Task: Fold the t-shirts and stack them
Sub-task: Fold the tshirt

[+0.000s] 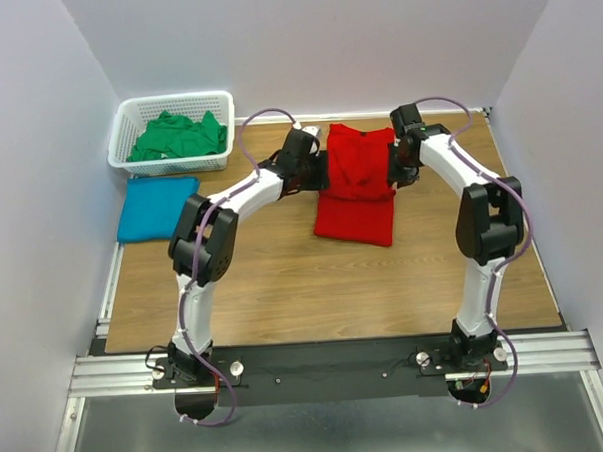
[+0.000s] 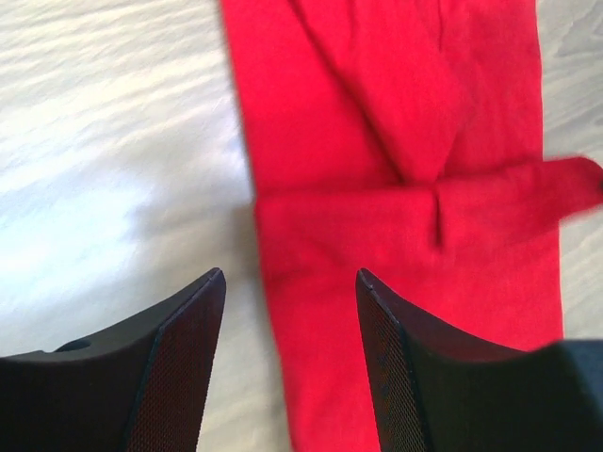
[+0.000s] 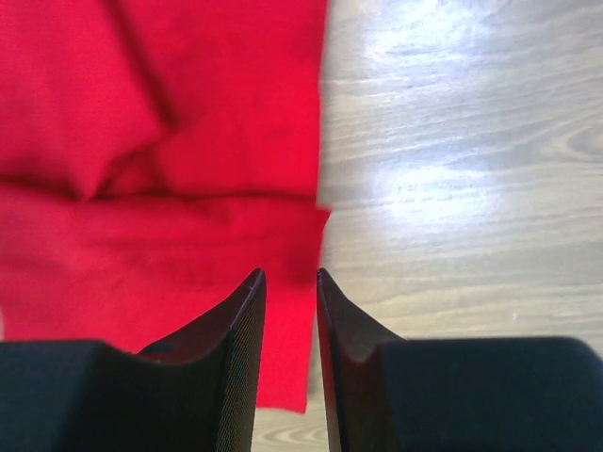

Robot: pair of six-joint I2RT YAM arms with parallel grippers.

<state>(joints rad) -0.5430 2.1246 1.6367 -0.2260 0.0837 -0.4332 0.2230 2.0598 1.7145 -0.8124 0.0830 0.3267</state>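
The red t-shirt [image 1: 355,189] lies with its long axis 12-to-6 o'clock. Left gripper [image 2: 290,273], jaws wide and empty, stands at its 9 o'clock edge. Right gripper [image 3: 290,271], jaws narrow and empty, stands at its 3 o'clock edge, equally near.

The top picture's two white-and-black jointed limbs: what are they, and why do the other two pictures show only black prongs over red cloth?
They are two robot arms bolted to the near edge of a wooden table, filmed from above and behind. The other pictures come from a camera on each wrist; the black prongs are that arm's two-finger gripper. A bright red cloth t-shirt, partly folded, lies between the arms. A folded teal blue t-shirt lies at the left; a crumpled green t-shirt sits in the white plastic lattice basket. The left gripper and right gripper hang open over the red shirt's edges, holding nothing.
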